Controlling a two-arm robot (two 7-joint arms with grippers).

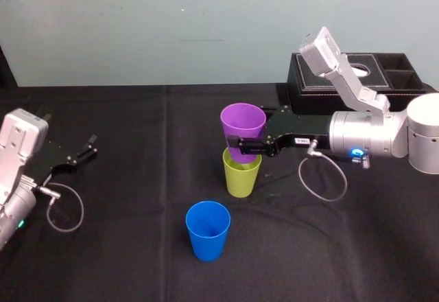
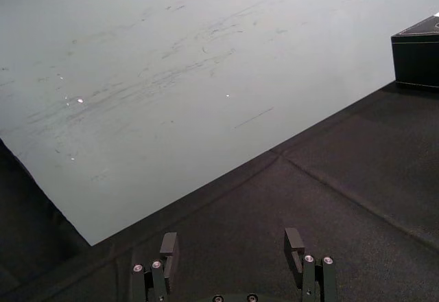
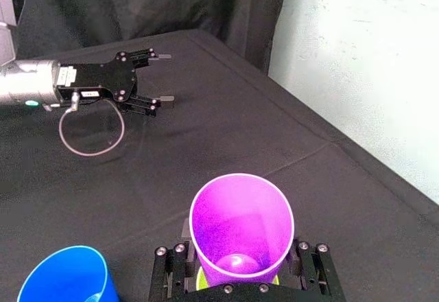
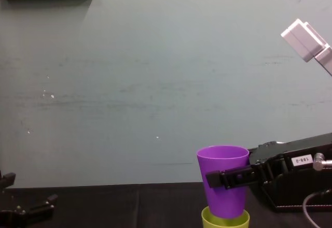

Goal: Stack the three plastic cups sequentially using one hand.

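Note:
My right gripper (image 1: 243,145) is shut on the purple cup (image 1: 243,125), one finger on each side of its lower wall. The cup is upright, and its base sits just inside the mouth of the lime-green cup (image 1: 241,176), which stands at the table's middle. In the right wrist view the purple cup (image 3: 240,219) sits between the fingers (image 3: 168,264), with a sliver of the green rim under it. The chest view shows the purple cup (image 4: 223,179) over the green cup (image 4: 225,221). The blue cup (image 1: 208,230) stands alone nearer me. My left gripper (image 1: 86,149) rests open at the far left.
A black tissue box (image 1: 357,75) stands at the back right, behind my right arm. A grey cable loop (image 1: 322,178) hangs under the right wrist. Black cloth (image 1: 137,123) covers the table, with bare room between the cups and the left gripper.

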